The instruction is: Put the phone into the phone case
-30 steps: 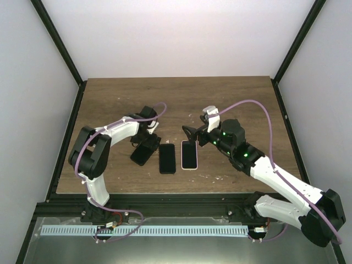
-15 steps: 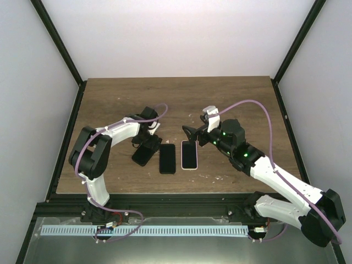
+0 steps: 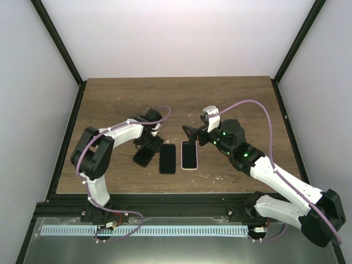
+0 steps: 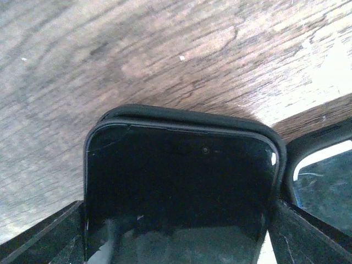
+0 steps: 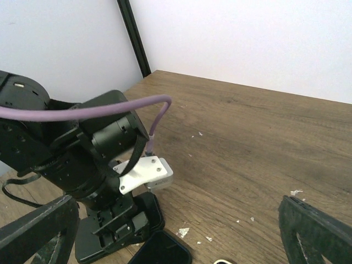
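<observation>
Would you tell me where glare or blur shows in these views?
Top external: soft, even light on the table. Left wrist: the phone shows faint screen reflections, and the table at right is washed out. Right wrist: its fingers look dark and blurred at the lower corners.

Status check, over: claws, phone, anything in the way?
Left claw straddling phone, grip unclear; right claw open, empty. Phone lying in black case. Dark slab and white-edged slab alongside, not blocking.

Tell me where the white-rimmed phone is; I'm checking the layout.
Top view: the white-rimmed phone lies near the table centre, just right of the black phone.
</observation>
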You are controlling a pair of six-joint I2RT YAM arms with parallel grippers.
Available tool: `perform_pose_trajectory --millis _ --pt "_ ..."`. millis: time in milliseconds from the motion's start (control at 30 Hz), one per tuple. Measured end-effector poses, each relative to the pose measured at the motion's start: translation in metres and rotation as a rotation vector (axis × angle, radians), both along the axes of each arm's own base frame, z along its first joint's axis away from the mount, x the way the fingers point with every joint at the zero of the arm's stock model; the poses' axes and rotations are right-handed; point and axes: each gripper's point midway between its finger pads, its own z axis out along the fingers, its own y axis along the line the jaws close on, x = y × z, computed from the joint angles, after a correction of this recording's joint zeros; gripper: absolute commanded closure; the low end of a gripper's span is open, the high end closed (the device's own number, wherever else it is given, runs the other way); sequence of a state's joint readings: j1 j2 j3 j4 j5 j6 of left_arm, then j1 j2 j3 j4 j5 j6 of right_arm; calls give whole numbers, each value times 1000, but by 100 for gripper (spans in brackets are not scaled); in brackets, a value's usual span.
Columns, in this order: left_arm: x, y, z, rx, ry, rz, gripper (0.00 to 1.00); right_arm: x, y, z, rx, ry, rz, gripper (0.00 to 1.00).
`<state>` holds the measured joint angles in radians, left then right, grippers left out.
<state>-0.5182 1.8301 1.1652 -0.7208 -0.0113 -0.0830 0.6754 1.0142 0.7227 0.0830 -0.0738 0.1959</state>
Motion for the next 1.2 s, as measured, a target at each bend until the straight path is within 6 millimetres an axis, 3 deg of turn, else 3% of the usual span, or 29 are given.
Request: perform_pose_trajectory --millis 167,400,533,633,800,900,1000,1133,1200 --pt "-6 -7 -7 26 7 31 2 0 0 -1 -1 1 0 0" --pt "-8 -10 -6 -9 23 134 1 -2 2 -3 12 22 10 0" --pt "-4 -6 9 -99 31 230 3 -6 10 -12 44 101 47 0" --pt "2 13 27 -192 8 336 4 -7 21 -25 65 200 88 1" --pt "8 46 44 -304 -28 477 8 -7 49 -47 116 395 158 17" --pt "2 53 34 -364 14 538 13 -10 68 -65 130 507 179 42" --pt "-7 60 20 -401 64 603 19 -19 91 -85 125 606 199 58" --pt "-10 58 16 -450 92 638 22 -32 122 -115 100 718 224 62" --pt "-10 55 15 -471 94 642 29 -37 131 -128 84 756 226 62"
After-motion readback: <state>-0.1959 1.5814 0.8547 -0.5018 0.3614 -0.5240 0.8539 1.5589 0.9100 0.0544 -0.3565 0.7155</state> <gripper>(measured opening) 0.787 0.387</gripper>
